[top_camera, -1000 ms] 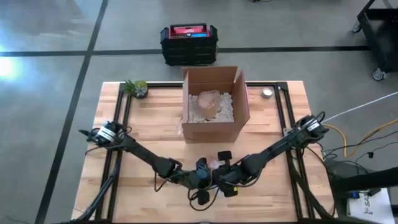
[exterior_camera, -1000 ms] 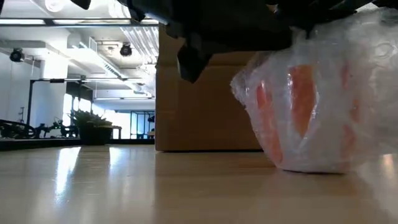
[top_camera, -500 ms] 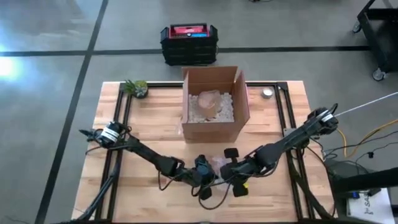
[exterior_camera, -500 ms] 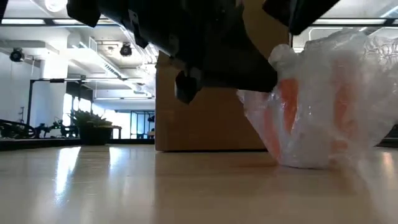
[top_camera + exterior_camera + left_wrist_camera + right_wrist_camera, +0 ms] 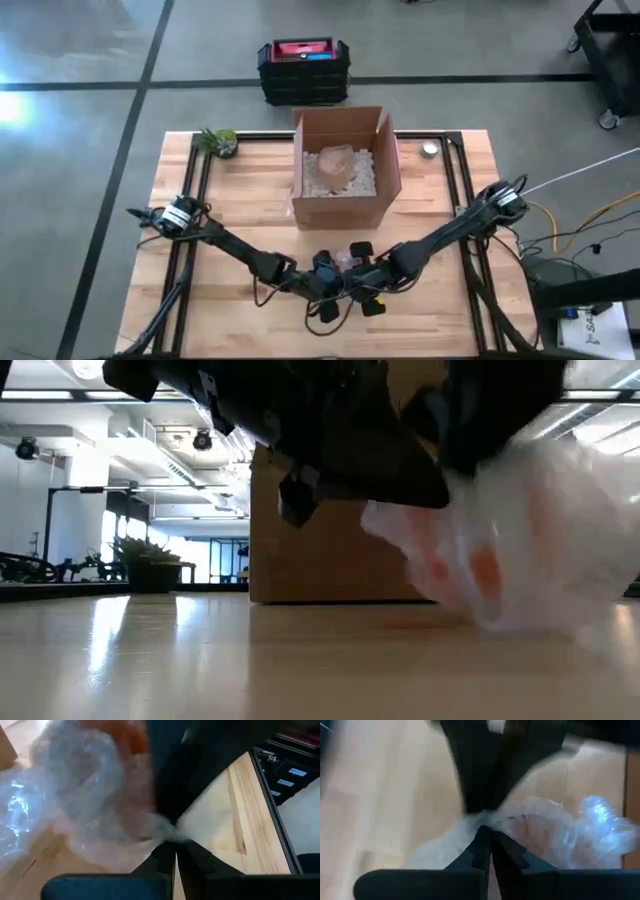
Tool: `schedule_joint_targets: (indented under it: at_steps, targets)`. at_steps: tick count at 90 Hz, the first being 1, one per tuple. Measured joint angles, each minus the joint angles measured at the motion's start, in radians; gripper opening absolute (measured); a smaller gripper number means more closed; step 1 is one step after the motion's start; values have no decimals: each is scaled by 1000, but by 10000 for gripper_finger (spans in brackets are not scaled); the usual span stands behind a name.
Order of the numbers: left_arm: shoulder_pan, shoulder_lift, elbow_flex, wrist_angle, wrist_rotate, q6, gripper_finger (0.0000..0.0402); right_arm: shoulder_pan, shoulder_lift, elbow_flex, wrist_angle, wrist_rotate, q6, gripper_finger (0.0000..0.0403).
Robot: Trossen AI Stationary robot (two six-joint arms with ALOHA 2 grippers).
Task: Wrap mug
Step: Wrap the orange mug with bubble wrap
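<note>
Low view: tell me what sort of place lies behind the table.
Probably an open lab or workshop: exposed ceiling ducts and strip lights, plus a potted plant and cardboard box on the wooden table.

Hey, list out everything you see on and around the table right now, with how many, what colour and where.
Mug in bubble wrap: one, orange under clear wrap, near edge of the table, between both pincers.
Cardboard box: one, brown, open, far middle of the table, holding white packing bits and a wrapped item.
Potted plant: one, green, far left corner.
Small round object: one, silvery, far right, beside the box.
Crate: one, black with red top, on the floor beyond the table.
Table: one, light wood, black frame.
Left pincer: one, dark, shut on the wrap.
Right pincer: one, dark, shut on the wrap.
</note>
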Motion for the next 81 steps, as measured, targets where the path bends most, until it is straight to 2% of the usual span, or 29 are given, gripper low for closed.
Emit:
schedule_joint_targets:
  at_steps: [44,63,71,81]
  targets:
    - [1,-23,3,7,1,19,0,-2,-51,4,-56,-10,4,2]
    - [20,-23,3,8,1,17,0,8,-193,8,-96,-7,29,2]
    - [34,-22,3,-1,0,17,0,13,-276,-5,-169,47,77,2]
    - [45,-22,3,-56,1,1,0,9,-353,-81,-229,198,160,2]
